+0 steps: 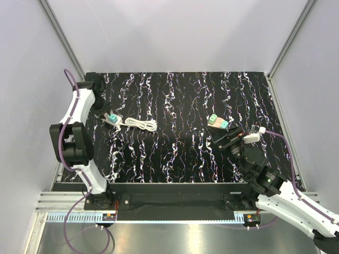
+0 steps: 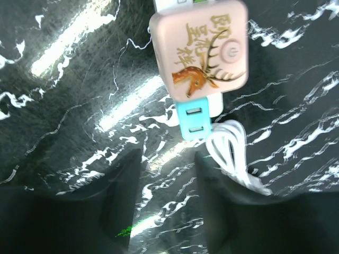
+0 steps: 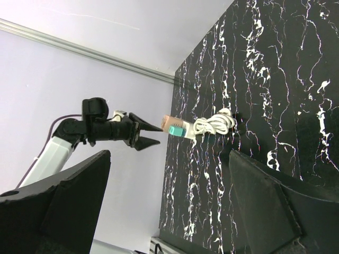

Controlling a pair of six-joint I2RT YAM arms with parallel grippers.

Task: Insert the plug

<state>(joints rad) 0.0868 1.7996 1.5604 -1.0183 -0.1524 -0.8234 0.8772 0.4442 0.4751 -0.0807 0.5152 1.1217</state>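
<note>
Left claw (image 2: pixel 167 159) gaping beside adapter (image 2: pixel 198 50), near mat (image 1: pixel 185 106) left edge.

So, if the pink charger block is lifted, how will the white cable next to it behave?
The white cable is probably floppy: it lies in loose loops, so it would sag and uncoil. It looks thin, so likely light, adding little drag. If it is joined to the pink charger block, which I cannot confirm, it would trail behind.
</note>
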